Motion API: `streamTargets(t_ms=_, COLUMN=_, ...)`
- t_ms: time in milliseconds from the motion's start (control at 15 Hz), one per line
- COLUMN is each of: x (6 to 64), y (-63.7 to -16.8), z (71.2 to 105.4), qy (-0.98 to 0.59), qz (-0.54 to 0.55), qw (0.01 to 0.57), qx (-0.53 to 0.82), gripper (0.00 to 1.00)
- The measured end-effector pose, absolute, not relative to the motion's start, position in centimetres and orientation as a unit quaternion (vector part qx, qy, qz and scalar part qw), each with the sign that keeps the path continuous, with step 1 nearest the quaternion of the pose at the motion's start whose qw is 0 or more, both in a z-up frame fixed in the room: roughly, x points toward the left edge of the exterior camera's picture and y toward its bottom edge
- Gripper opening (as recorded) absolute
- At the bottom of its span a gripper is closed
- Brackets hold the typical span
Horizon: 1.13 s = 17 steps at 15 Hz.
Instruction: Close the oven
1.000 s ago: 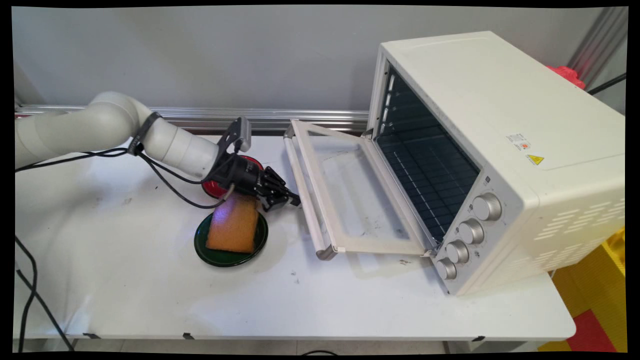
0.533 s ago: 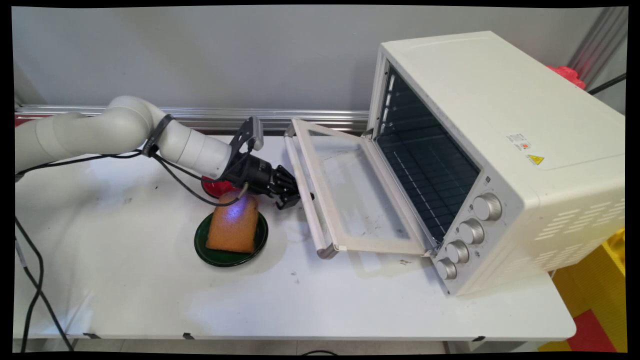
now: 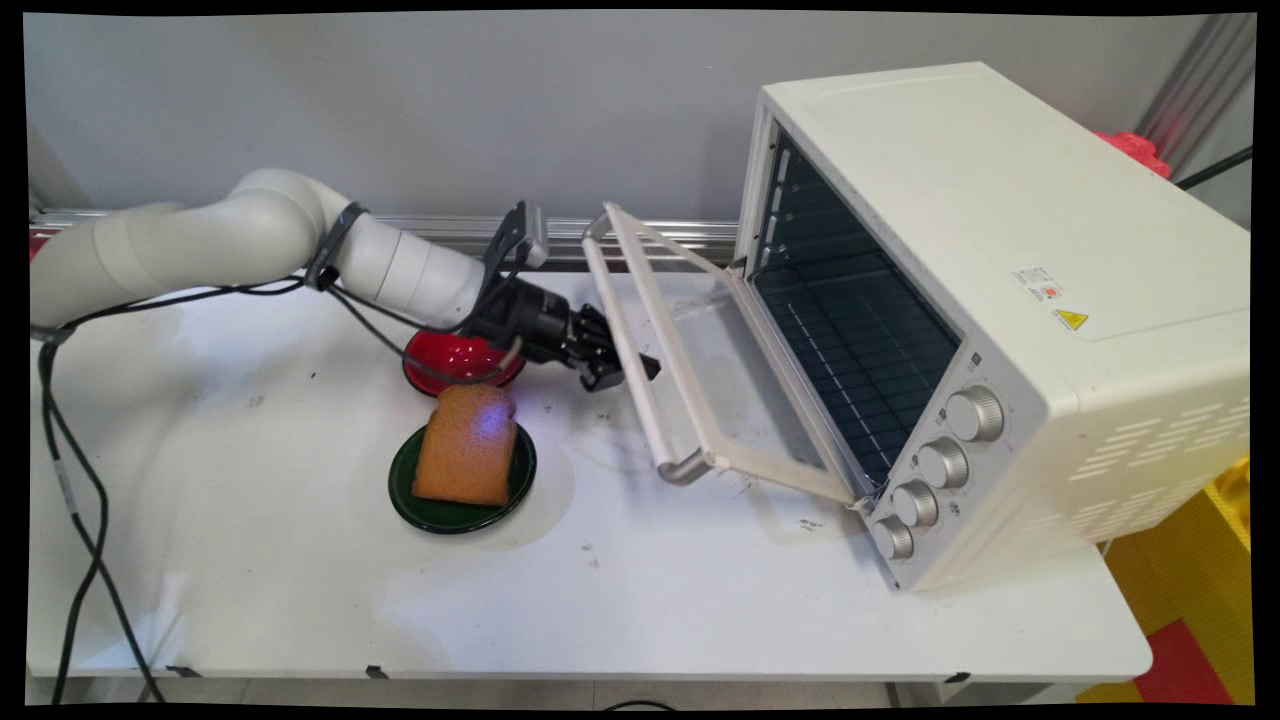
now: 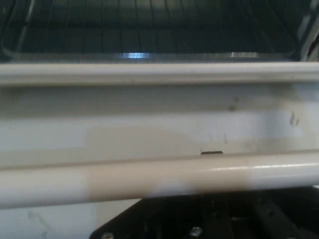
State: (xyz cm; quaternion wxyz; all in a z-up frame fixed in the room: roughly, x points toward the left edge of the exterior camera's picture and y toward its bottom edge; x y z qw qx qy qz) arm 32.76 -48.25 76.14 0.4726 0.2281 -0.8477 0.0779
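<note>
Oven door (image 3: 725, 370): half open, tilted, hinged at the oven (image 3: 1000, 250) on the table's (image 3: 600, 610) right. Handle bar (image 3: 650, 425) against the gripper (image 3: 625, 368); jaws closed. Best kept mid-bar and square, clear of bread (image 3: 468, 445) and red bowl (image 3: 455, 355).

The white arm (image 3: 250, 235) reaches in low from the left — forearm sloping down to the right, cables hanging beneath — its black gripper (image 3: 625, 368) pointing right, fingers partly hidden in both views.
</note>
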Motion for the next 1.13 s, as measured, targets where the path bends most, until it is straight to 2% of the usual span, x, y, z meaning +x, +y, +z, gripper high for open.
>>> streamTargets(t_ms=1133, x=24.7, y=-54.3, z=85.0, qy=-0.832, qz=0.076, qw=0.504, qx=0.22, gripper=0.0)
